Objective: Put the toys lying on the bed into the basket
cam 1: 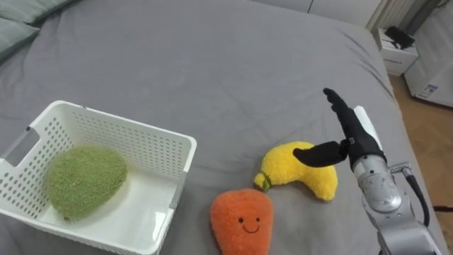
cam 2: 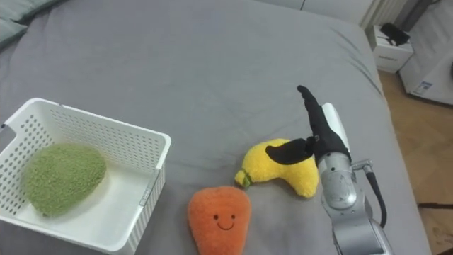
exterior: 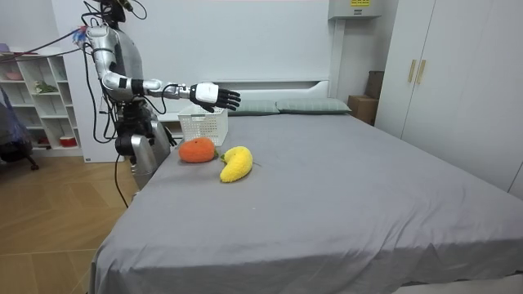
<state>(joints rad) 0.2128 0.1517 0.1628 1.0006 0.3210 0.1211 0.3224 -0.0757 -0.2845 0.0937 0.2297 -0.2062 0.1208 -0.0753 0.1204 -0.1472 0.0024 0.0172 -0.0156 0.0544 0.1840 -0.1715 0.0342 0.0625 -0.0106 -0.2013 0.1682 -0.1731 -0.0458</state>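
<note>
Right hand (cam 1: 352,136), fingers straight and released, hovers above a yellow banana toy (cam 1: 301,176) beside an orange carrot toy (cam 1: 241,220) on the bed (cam 1: 212,71)

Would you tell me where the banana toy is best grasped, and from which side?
Probably across the thick middle of the banana toy, from above-right: it lies flat, the open right hand hovers there, and the carrot toy crowds its stem end.

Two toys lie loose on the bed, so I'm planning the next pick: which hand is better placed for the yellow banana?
Right: the right hand hangs open above the banana toy, fingers straight.
</note>
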